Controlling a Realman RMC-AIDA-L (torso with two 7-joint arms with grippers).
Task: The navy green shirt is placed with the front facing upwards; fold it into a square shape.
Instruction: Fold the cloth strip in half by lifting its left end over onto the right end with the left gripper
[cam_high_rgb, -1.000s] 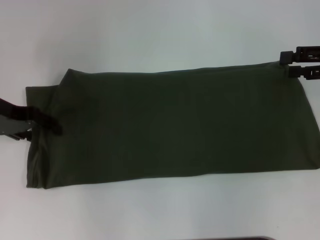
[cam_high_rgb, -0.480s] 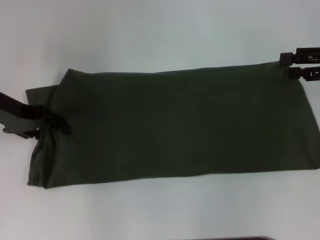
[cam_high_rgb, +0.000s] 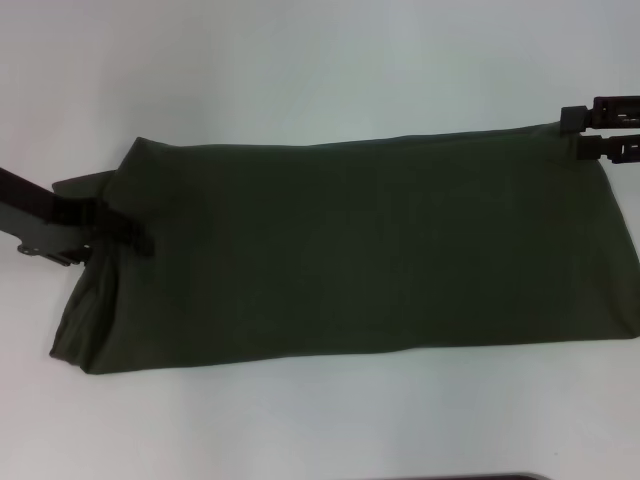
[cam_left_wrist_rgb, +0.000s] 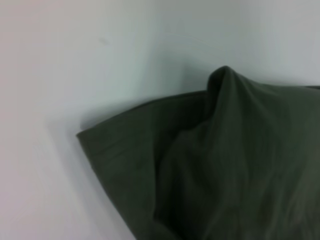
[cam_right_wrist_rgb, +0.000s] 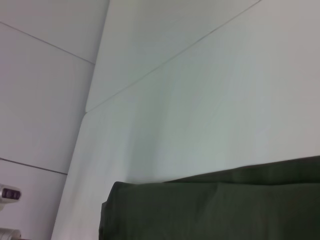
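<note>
Left gripper (cam_high_rgb: 120, 232) sits at the left end of the dark olive-green cotton shirt (cam_high_rgb: 350, 250), its fingers closed on a pinch of the fabric, which rises into a small peak and bunches below the grip. In the left wrist view that peak shows as a soft raised fold above the flat lower layer. Right gripper (cam_high_rgb: 600, 130) rests at the far right corner of the shirt, two dark fingers lying parallel with a narrow gap between them; whether they clamp the cloth there I cannot tell.

The shirt lies spread across the white surface (cam_high_rgb: 300, 60) as a long band running left to right, plain side up, no lettering visible, so the side folds look already made. What seems left is to carry the left end over towards the right to shorten the band into a square.

The cloth looks light, limp and several layers thick: it will sag and drag, and the lower layers may slip out of a shallow pinch. A grip taken at the end edge, through all layers, should keep the fold line straight.
</note>
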